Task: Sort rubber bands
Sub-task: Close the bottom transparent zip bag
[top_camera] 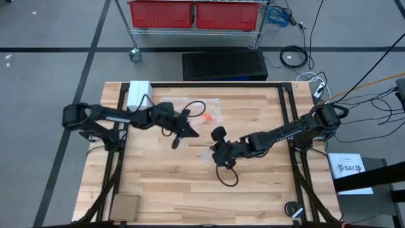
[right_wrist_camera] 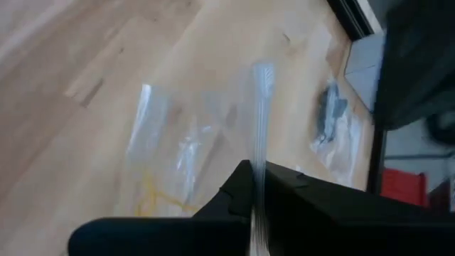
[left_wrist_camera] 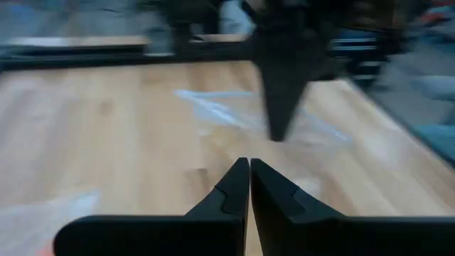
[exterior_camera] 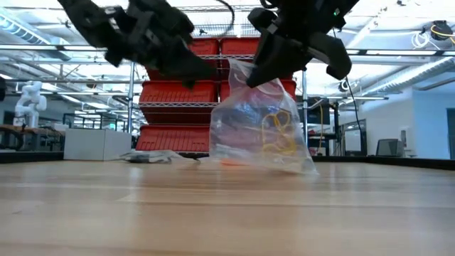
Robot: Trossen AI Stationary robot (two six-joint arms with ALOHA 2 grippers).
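My right pincer (right_wrist_camera: 257, 186) is clamped shut on the top edge of a clear zip bag (exterior_camera: 259, 128); in the right wrist view the thin plastic seam stands straight up from between my fingers. The bag hangs below me with its bottom resting on the surface (top_camera: 190, 183). Inside it lie the pale tan rubber bands (exterior_camera: 279, 135), a loose yellowish tangle near the bag's lower part.

My left pincer (left_wrist_camera: 249, 186) hovers just beside it, off the wood, its tips pressed almost together with only a hairline slit between them and nothing in it.

From above, both pincers meet near the middle of the surface. Wide bare wood lies on the near side of them, down to a small brown card (top_camera: 124, 206) at one near corner. On the far side, an orange band (top_camera: 206, 117) lies inside a flat clear bag (top_camera: 190, 104), near the black frame rail (top_camera: 209, 85) that borders the far edge.

The low view shows the bag's bulging shape and the tan loops through it, with red bins (exterior_camera: 178, 92) on a rack behind. My right wrist view shows another small bag holding something dark (right_wrist_camera: 328, 114), lying flat near the frame.
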